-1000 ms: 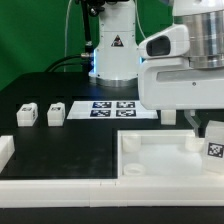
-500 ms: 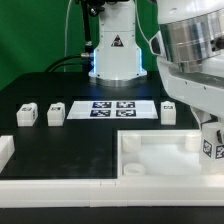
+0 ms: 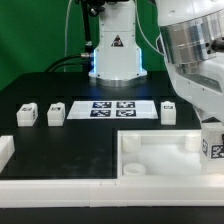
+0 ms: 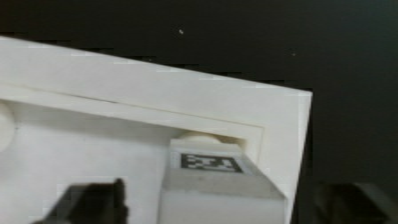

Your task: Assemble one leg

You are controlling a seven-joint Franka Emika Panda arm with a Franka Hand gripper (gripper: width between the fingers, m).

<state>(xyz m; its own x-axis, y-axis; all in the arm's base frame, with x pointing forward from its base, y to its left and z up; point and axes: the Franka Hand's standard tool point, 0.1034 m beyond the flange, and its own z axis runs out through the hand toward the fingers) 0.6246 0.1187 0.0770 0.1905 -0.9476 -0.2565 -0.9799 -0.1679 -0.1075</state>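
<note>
The gripper [image 3: 212, 150] releases 1 small white plastic leg [image 4: 214, 175] with its fingers [image 4: 93, 205] just above the big white tray's [image 3: 150, 160] corner hole, so next it should turn back and grip the leg again.

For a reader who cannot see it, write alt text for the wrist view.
A white leg with a square black-and-white marker stands between the gripper's two dark fingers, over the corner of a white tray-like piece on a black table. The fingers do not touch the leg.
</note>
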